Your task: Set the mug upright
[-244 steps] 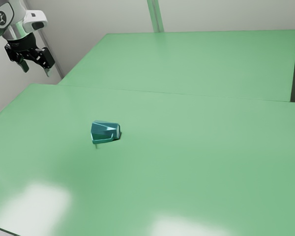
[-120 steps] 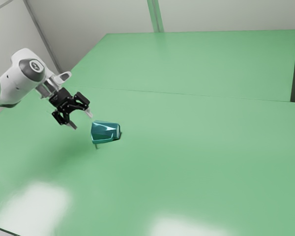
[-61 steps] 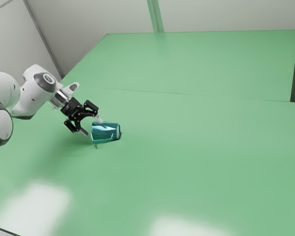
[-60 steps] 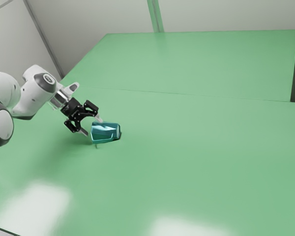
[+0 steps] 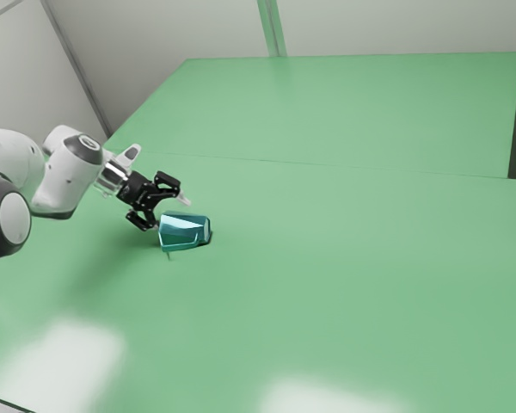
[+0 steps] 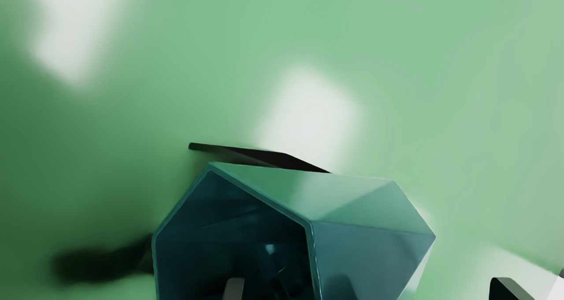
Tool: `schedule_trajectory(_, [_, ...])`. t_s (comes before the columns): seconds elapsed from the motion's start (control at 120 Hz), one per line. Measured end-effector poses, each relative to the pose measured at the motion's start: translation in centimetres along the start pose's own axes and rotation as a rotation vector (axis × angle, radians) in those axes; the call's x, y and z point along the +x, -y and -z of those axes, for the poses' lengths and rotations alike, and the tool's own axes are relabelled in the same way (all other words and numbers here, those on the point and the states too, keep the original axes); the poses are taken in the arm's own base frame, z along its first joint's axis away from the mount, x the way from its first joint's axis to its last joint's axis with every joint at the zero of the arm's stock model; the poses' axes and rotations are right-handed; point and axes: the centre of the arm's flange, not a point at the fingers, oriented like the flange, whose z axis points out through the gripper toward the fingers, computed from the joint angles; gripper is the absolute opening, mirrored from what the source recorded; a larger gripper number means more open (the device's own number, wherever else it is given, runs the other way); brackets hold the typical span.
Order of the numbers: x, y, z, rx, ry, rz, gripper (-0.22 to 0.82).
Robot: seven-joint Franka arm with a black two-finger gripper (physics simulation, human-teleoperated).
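The end effector point(image 5: 170, 214) is spread—fingertips well apart—at the mouth of the mug point(image 5: 184, 231). In the wrist view, one fingertip point(image 6: 234, 287) overlaps the mouth; whether it is inside or in front cannot be determined. The other is outside the mug, clear of its wall. Both fingertips and the mug are cut off at the wrist view's edge.

The mug lies on its side on the tabletop point(image 5: 327, 258), mouth toward the exterior view's left. Its interior is dark and hard to make out. A thin dark strip point(image 6: 286, 160) is partly hidden behind the mug—its identity is unclear.

Mug: teal, glossy, faceted, with an angular rim. Tabletop: smooth, green, with blurred pale patches. Arm point(image 5: 64, 182): white and grey, rounded, cut off at the exterior view's left.
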Motion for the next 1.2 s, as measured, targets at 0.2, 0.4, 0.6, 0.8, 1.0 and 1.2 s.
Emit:
schedule_trajectory(0.2, [0.1, -0.3, -0.6, -0.014, -0.004, -0.004, 0.23])
schedule_trajectory(0.4, [0.1, -2.0, -1.5, -0.015, -0.005, -0.037, -0.03])
schedule_trajectory(0.6, [0.1, -4.5, -2.1, -0.025, -0.015, -0.080, -0.14])
schedule_trajectory(0.8, [-0.5, -6.6, -1.6, -0.006, -0.026, -0.128, -0.15])
schedule_trajectory(1.0, [-4.0, -13.0, 0.7, 0.195, -0.043, -0.325, -0.16])
schedule_trajectory(1.2, [-8.0, -14.9, 1.2, 0.459, -0.039, -0.434, -0.16])
